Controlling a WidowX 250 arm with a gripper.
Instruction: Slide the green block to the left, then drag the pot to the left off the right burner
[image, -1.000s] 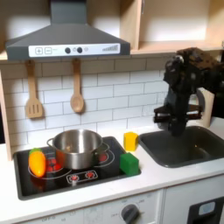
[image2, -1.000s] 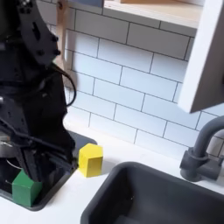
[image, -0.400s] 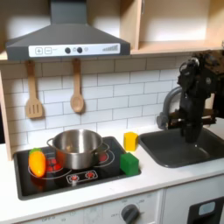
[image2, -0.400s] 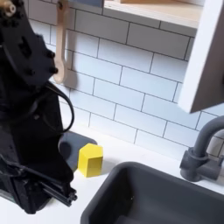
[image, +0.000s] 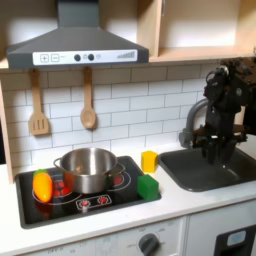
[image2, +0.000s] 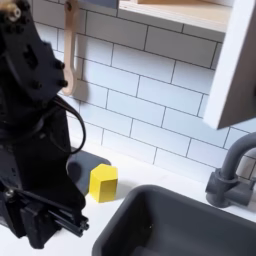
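Observation:
The green block (image: 148, 186) is a small bright cube on the front right corner of the black stove top (image: 120, 200) in the first exterior view. The shiny steel pot (image: 88, 168) stands on the stove top, left of the block. My gripper (image: 215, 153) hangs in the air, well to the right of the block and touching neither thing. Its black fingers blur together, but they are partly open. In the second exterior view my black arm (image2: 35, 130) stands in front of where the stove lies.
A small yellow block (image: 149, 160) (image2: 103, 181) stands between stove and sink. An orange and yellow toy (image: 42, 185) lies at the stove's left. Wooden utensils (image: 88, 110) hang on the tiled wall. A grey faucet (image2: 232, 172) rises behind the sink.
The arm has swung right in the first exterior view. In the second exterior view it now covers the green block. Pot and block have not moved.

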